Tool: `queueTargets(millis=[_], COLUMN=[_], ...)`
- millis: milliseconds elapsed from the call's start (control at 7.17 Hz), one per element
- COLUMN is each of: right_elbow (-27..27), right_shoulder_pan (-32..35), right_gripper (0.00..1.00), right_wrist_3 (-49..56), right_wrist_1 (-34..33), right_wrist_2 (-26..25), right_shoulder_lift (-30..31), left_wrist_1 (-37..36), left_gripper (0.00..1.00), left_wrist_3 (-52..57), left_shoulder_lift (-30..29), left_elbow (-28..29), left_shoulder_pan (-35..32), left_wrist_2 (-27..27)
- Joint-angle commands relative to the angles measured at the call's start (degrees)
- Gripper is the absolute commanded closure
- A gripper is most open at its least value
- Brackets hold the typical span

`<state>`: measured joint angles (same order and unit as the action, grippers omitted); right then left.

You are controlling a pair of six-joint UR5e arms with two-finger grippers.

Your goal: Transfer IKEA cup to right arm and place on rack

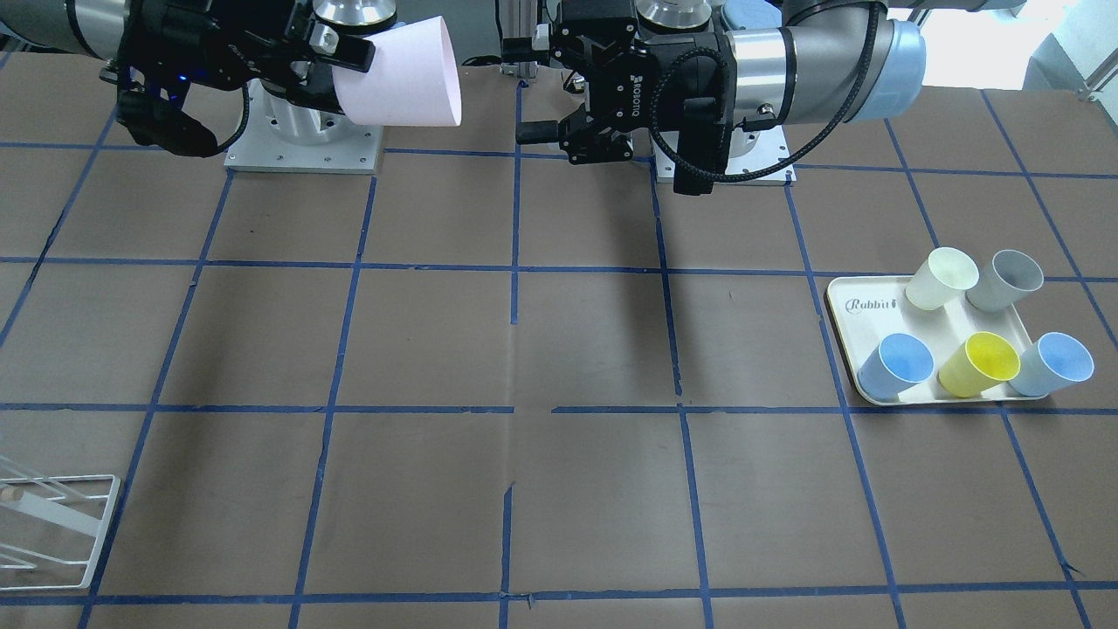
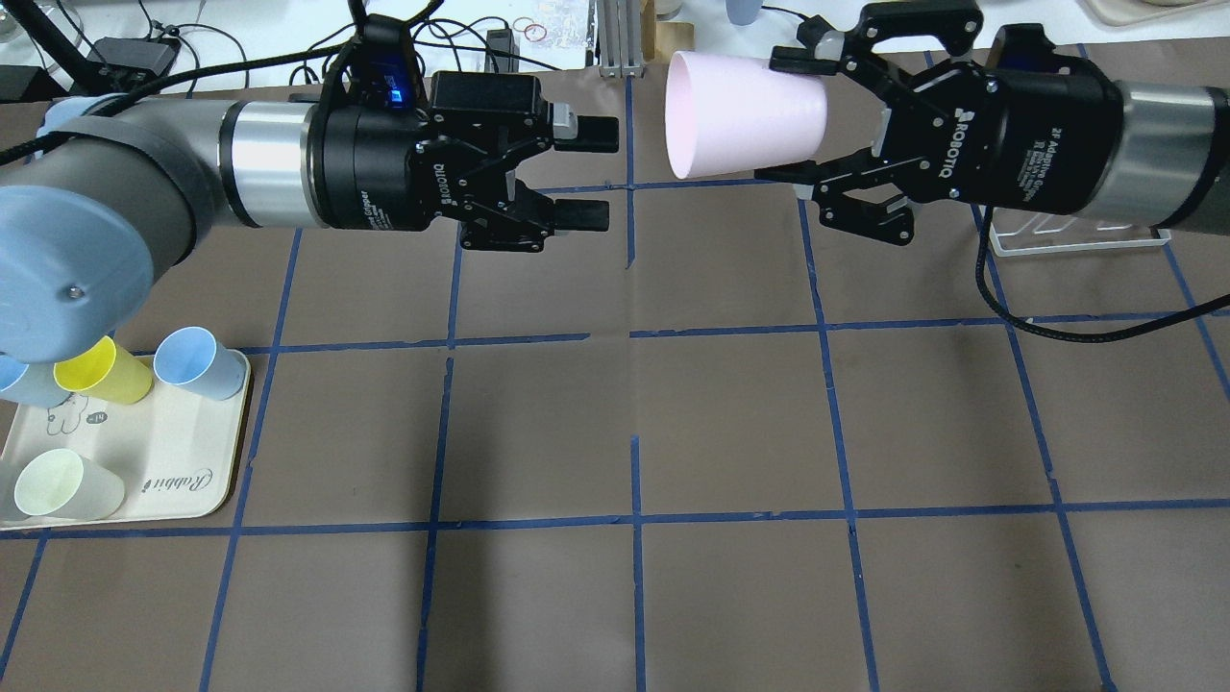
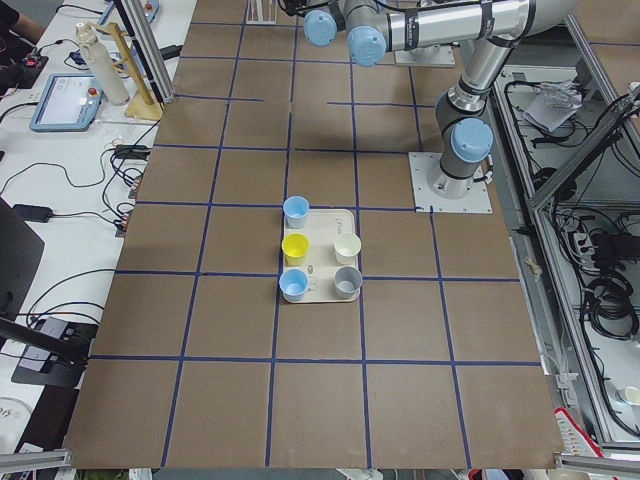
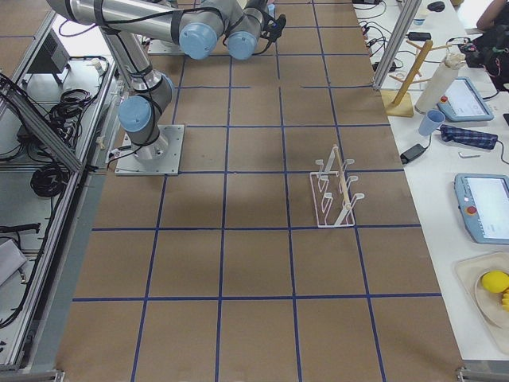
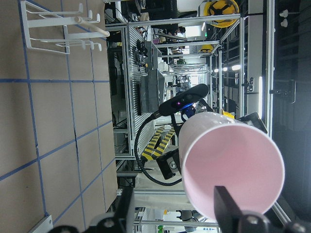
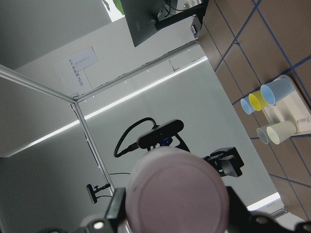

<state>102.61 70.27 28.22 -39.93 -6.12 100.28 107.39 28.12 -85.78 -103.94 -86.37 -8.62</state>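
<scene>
The pale pink IKEA cup (image 2: 745, 115) is held in the air on its side, mouth toward the left arm. My right gripper (image 2: 780, 117) is shut on the cup's narrow end. It holds the cup at the top left of the front view (image 1: 402, 74). My left gripper (image 2: 591, 173) is open and empty, a short gap from the cup's mouth. The left wrist view looks into the cup's mouth (image 5: 228, 165). The right wrist view shows the cup's base (image 6: 177, 194). The white wire rack (image 4: 334, 195) stands on the table on the right arm's side, also in the front view (image 1: 52, 524).
A cream tray (image 2: 173, 452) on the left arm's side holds several cups: cream-white (image 1: 942, 278), grey (image 1: 1006, 281), yellow (image 1: 978, 365) and two blue ones. Both arm bases sit at the robot's edge of the brown table with blue tape lines.
</scene>
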Motion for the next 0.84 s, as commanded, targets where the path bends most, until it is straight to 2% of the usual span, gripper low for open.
queueTargets(millis=[0,140,419,558,698], right_elbow=[-0.39,-2.13,-7.14,-7.16,-6.81], right_shoulder_pan=[-6.26,-8.55,-9.63,-9.54,-9.54], right_gripper=[0.78,0.80,0.94,0.96,0.95], right_wrist_3=[0.08,0.34,-0.36,-0.45,-0.97], right_wrist_1=[-0.50,-2.94,-13.99,-23.52,-31.19], right_wrist_2=[-9.30,-14.75,-33.87,-42.84,-51.54], right_shoulder_lift=[0.17,0.18,0.26,1.22,1.84], left_wrist_1=[-0.25,-2.08,-12.94,-16.65,-23.21], left_gripper=[0.08,0.08,0.08,0.08,0.02], left_wrist_3=[-3.14,-3.25,-6.91,-8.24,-10.35], left_shoulder_lift=[-0.08,-1.48,-4.38,-6.22,-8.24], left_elbow=[0.92,0.84,-0.47,-0.04,0.14], left_shoulder_pan=[4.25,6.45,6.65,6.56,6.13], left_wrist_2=[-6.61,-11.72,-27.34,-35.59,-43.07])
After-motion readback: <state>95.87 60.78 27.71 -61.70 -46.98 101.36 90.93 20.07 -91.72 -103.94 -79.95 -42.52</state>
